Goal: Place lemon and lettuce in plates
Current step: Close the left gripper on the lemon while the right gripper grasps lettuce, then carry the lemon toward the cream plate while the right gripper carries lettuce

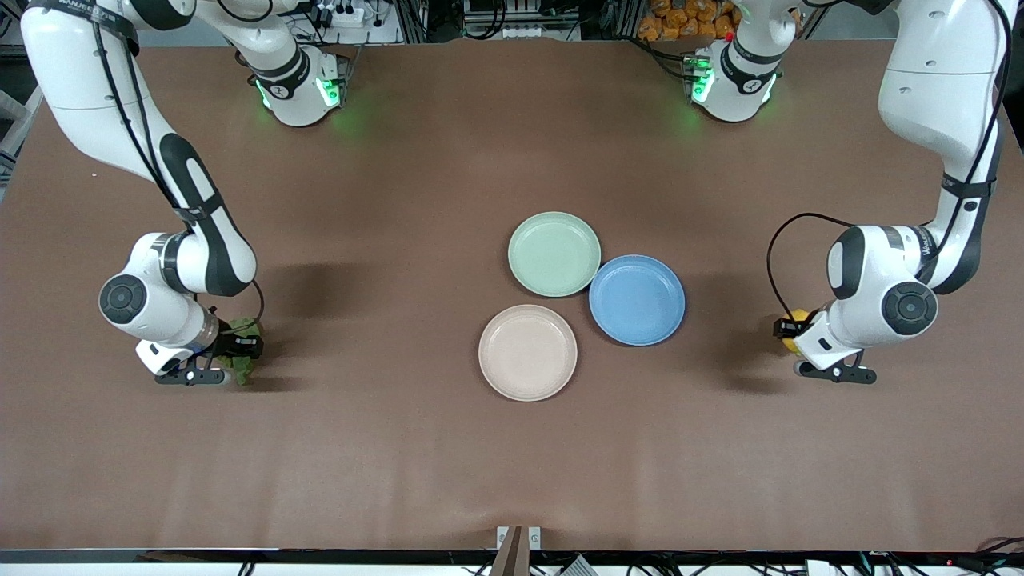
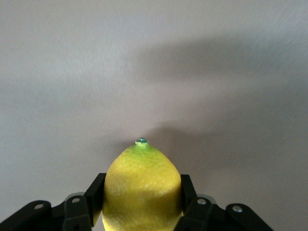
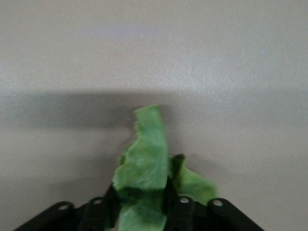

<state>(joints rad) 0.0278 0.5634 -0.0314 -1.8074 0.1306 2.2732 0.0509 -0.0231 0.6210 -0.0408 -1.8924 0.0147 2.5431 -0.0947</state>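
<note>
yellow oval lemon (image 2: 142,190), nubby tip pointing away from the wrist, sits clamped in the left gripper (image 2: 139,202) at the left arm's end of the table. crinkled dark-green lettuce leaf (image 3: 144,163) is pinched in the right gripper (image 3: 140,204) at the right arm's end. pale mint plate (image 1: 554,254) and cream-beige plate (image 1: 528,352) lie mid-table between both, well apart from each. no legible writing.
</note>
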